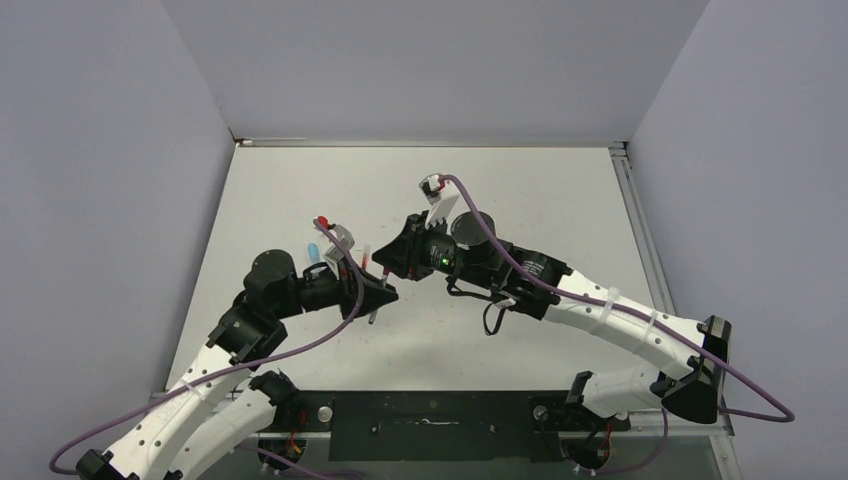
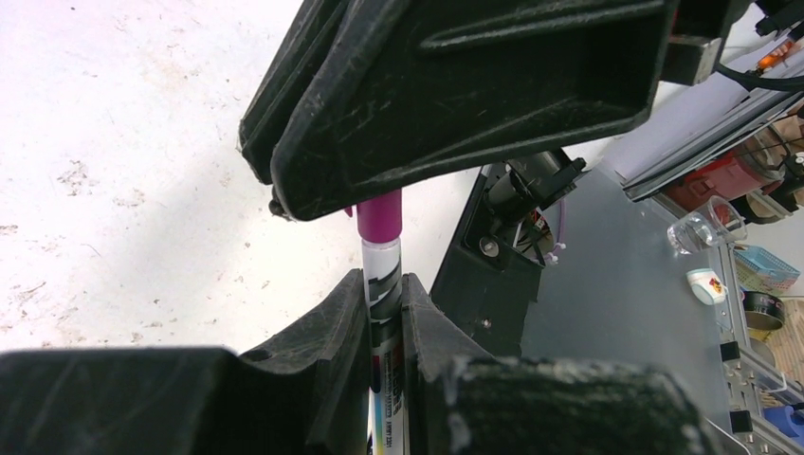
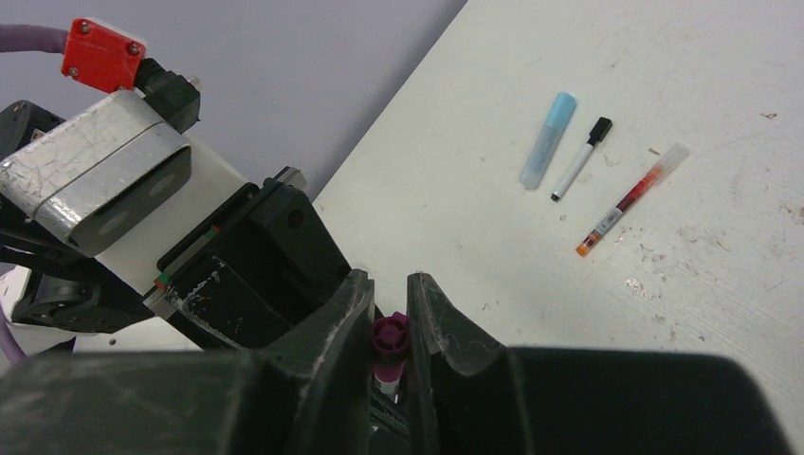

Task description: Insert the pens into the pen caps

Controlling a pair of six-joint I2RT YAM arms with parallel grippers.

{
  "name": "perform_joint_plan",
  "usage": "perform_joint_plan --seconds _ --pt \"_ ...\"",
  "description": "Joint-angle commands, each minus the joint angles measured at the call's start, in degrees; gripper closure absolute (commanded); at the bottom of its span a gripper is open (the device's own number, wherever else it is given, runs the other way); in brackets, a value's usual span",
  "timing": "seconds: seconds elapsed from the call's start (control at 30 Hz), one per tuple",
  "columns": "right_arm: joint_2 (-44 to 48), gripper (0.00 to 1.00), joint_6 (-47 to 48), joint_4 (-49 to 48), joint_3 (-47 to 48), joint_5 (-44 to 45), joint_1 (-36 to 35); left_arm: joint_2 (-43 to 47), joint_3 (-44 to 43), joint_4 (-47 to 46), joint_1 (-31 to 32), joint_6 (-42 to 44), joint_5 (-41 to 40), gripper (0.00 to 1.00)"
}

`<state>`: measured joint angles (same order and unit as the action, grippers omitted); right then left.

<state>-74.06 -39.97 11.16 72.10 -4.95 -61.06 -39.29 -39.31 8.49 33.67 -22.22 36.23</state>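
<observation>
White table (image 1: 560, 200), lilac-grey walls on three sides. The left gripper (image 2: 384, 284) is clamped tight on the white barrel of the magenta pen (image 2: 380, 256), off the table near its middle. The right gripper (image 3: 391, 284) meets it there, jaws pinched on that pen's magenta end. Farther off on the table lie a blue pen (image 3: 548, 140), a black-tipped pen (image 3: 578, 161) just beside it, and a red pen (image 3: 628, 204) near them, none touching

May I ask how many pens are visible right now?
4: a magenta-tipped pen shut in the left tool and right tool; a blue pen, black-tipped pen and red pen on the table; others may be hidden.
</observation>
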Motion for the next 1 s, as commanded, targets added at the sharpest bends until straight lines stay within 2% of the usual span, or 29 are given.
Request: perform_joint_plan --seconds 0.0,0.5,0.97 --pt "0.16 0.95 -0.55 -3.39 -0.71 -2.21 -0.46 -0.26 -2.77 -2.16 -0.1 0.23 -0.36 1.0" --pt "0.69 0.95 -0.93 -5.46 -5.54 -7.0 -2.71 -1.36 -7.02 -5.92 -0.1 0.41 -5.07 1.0" --pt "-0.14 0.95 0.49 -3.72 -6.9 -9.97 -3.79 -6.92 -19.33 -2.51 -0.18 6.65 -6.62 1.0"
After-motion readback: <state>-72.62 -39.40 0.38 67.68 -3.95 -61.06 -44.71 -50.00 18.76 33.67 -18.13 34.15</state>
